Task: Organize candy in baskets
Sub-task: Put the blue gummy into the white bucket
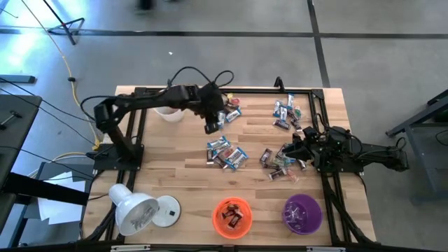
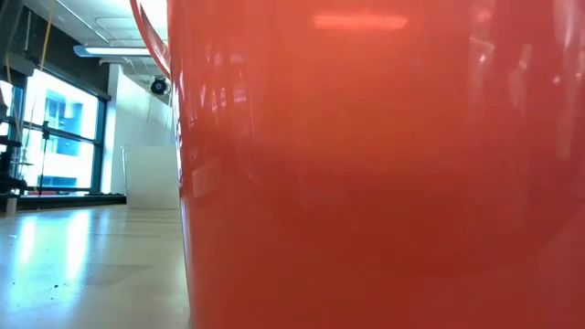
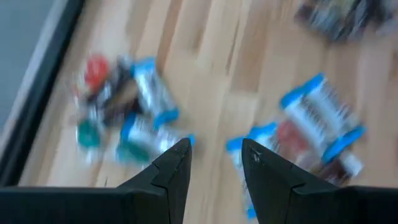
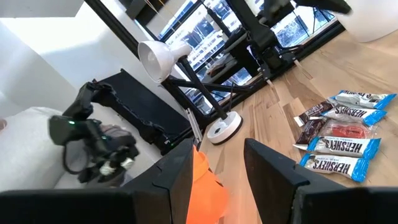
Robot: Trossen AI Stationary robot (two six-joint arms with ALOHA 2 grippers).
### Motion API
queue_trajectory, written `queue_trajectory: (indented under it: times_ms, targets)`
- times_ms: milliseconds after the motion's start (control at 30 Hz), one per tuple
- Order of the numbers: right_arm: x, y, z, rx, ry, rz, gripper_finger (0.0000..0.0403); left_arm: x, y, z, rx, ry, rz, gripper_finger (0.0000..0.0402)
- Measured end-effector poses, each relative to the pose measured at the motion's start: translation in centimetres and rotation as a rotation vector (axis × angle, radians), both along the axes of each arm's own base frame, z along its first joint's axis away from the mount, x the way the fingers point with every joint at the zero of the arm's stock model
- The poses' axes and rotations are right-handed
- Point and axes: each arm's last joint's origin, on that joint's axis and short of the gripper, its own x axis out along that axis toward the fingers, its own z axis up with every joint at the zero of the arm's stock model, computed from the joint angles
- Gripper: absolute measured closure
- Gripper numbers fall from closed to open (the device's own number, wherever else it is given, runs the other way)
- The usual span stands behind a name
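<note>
My low view is almost wholly blocked by the orange basket (image 2: pixel 384 164), its wall running off three edges. The candy (image 3: pixel 320 118) is smeared with blur in my left wrist view, wrappers unreadable. The white basket (image 1: pixel 169 112) sits half hidden under the left arm. I can't read the purple basket (image 1: pixel 302 213) contents.

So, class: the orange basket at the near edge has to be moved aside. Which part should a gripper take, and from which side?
Take the rim of the orange basket, coming straight down from above with one finger inside the wall and one outside. It stands upright with its mouth open upward, and the round wall probably looks too wide to span. Choose the rim's left side: the purple basket stands close on its right.
</note>
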Motion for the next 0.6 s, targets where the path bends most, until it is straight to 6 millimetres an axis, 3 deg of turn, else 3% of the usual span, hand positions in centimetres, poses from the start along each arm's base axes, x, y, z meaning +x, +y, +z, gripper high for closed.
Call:
queue_trajectory:
  times_ms: [333,600]
  targets:
    - [0.0,0.0,0.0,0.0,0.0,0.0,0.0265,-0.2,4.8,-5.1,-0.18,0.114,0.221,0.0271]
    - [0.0,0.0,0.0,0.0,0.0,0.0,0.0265,-0.8,7.3,-6.5,-0.316,0.074,0.459,0.0271]
